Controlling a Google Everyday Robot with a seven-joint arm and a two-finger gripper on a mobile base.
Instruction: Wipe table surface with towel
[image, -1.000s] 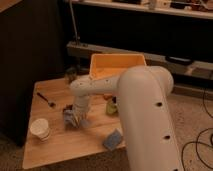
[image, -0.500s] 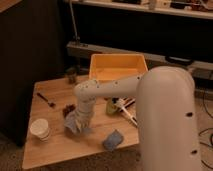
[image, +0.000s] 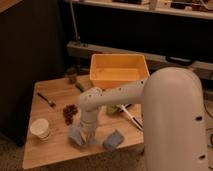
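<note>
The pale blue-grey towel (image: 79, 136) lies bunched on the table surface (image: 52, 150), close to its front edge. My gripper (image: 85, 131) points down at a slight tilt from the white arm and is shut on the towel's top, pressing it against the wood. The towel's lower folds spread out around the gripper; its fingertips are buried in the cloth. The bulky arm housing fills the right side of the view and hides the table's right end.
A dark blue square pad (image: 114, 140) lies just right of the towel. A paper cup (image: 40, 128) stands to its left. A dark grape cluster (image: 69, 113), a fork (image: 47, 100), a white utensil (image: 131, 118) and a yellow bin (image: 119, 70) sit farther back.
The gripper has dragged the towel toward the table's front edge and slightly right, nearer the blue pad. The other objects have stayed put.
</note>
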